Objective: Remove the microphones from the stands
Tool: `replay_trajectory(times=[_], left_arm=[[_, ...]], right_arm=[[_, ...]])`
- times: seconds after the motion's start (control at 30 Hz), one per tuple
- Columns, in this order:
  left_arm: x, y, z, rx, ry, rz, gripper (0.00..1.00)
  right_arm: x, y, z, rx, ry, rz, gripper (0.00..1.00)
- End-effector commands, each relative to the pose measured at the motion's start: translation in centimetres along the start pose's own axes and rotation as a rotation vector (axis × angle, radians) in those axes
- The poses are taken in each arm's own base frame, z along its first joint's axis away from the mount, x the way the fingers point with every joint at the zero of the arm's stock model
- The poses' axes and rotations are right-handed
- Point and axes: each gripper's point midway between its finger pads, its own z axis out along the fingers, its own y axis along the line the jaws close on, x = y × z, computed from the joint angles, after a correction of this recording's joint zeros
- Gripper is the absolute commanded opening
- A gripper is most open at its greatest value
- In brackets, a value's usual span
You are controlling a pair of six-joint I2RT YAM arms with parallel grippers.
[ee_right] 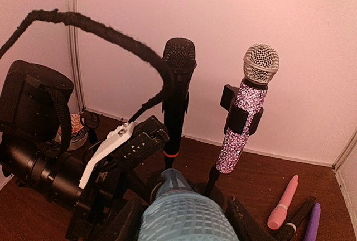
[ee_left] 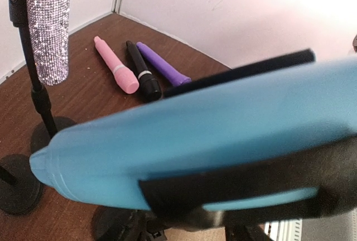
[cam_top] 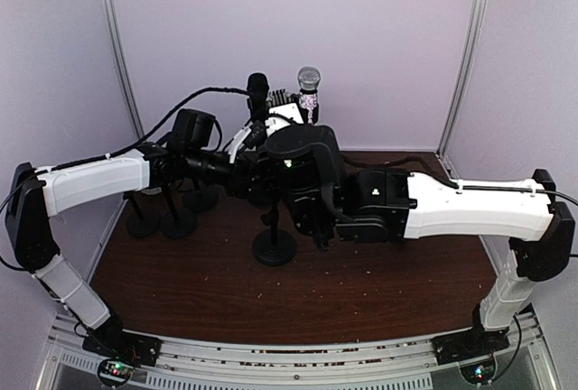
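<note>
I worked inside a lab test booth: plain pale walls (cam_top: 271, 20) on metal corner posts (cam_top: 117, 47), my arms (cam_top: 479, 205) bolted to a rail (cam_top: 298, 354) fronting a brown table (cam_top: 361, 291).

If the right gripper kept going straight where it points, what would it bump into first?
The blue microphone: its mesh head sits right between the fingers of the right gripper. Past that, the black microphone looks next in line, though depth is hard to judge.
</note>
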Motion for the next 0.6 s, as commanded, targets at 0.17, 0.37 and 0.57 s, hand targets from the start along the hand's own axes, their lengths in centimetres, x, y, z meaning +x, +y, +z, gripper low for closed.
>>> replay_trajectory(times=[0.17, 0.37, 0.57], left_arm=[[-2.6, -1.1, 0.3, 0.064, -0.086, 0.054, 0.6], [-2.1, -0.2, 1.0, 0.047, -0.077, 0.041, 0.43], [-1.7, 0.8, 1.2, -0.004, -0.063, 0.041, 0.1]], right_arm=[[-0.5, 0.3, -1.3, -0.077, -0.01, 0.063, 0.0], [-0.3, 0.6, -1.6, -0.124, -0.003, 0.074, 0.0], [-0.2, 0.9, -1.7, -0.133, 0.006, 0.065, 0.0]])
